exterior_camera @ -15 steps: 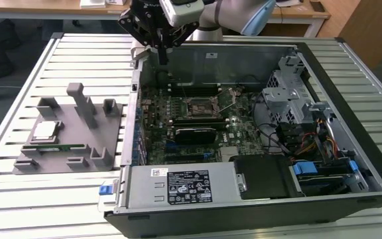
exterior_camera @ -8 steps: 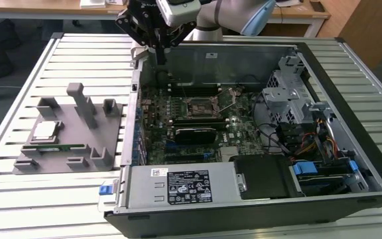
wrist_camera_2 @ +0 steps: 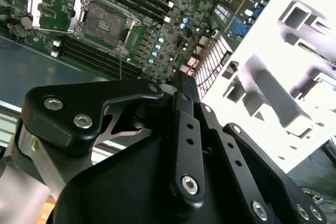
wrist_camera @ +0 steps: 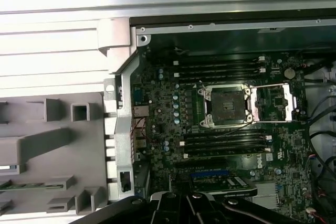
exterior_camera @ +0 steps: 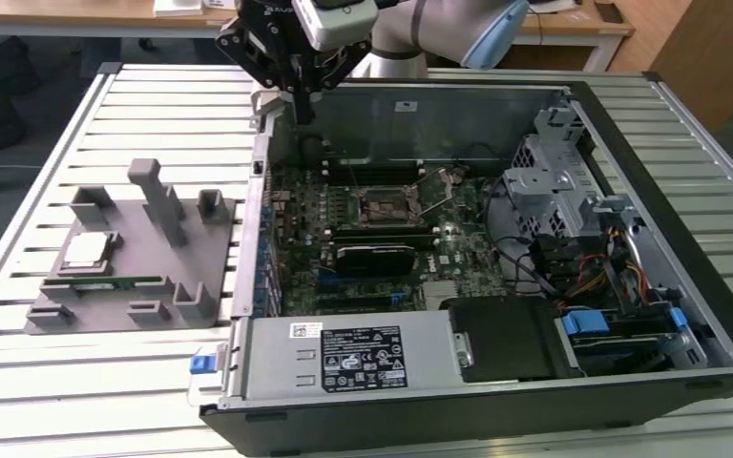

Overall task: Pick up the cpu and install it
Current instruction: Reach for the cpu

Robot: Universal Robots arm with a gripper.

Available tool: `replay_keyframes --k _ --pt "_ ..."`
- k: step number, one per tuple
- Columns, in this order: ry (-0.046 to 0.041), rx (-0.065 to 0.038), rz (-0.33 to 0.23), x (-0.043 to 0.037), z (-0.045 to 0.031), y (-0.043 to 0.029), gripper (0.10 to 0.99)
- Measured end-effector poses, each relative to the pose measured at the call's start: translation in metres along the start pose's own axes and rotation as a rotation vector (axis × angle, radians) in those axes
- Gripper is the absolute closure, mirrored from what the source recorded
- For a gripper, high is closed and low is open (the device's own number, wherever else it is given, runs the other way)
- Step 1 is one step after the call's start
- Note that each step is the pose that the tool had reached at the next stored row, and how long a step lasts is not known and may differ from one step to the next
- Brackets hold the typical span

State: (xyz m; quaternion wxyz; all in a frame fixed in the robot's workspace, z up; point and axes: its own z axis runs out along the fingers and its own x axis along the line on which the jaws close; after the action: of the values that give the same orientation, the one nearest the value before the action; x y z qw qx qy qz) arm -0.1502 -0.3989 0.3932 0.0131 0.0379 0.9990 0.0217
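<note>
**Pincer empty, fingers together, above the computer case's far corner**
From your pincer (exterior_camera: 303, 111), the cpu (exterior_camera: 88, 250) lies well apart, toward the exterior view's left and nearer that camera. It sits flat on the grey fixture plate (exterior_camera: 51, 313). The open socket (exterior_camera: 386, 202) lies toward that view's right, inside the computer case (exterior_camera: 469, 114).

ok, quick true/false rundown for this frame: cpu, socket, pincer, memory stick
1. The cpu lies on the grey fixture plate. True.
2. The pincer is carrying the cpu. False: it hangs over the edge of the computer case, and the cpu is apart from it on the plate.
3. The motherboard socket is empty, with its cover swung open. True.
4. The green memory stick is seated in the motherboard. False: it lies on the fixture plate, beside the cpu.
</note>
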Motion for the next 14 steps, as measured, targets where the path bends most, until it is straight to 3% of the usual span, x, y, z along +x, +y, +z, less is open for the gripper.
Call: replay_keyframes --k 14 --pt "0.0000 0.000 0.000 0.0067 0.0001 -0.0005 0.980"
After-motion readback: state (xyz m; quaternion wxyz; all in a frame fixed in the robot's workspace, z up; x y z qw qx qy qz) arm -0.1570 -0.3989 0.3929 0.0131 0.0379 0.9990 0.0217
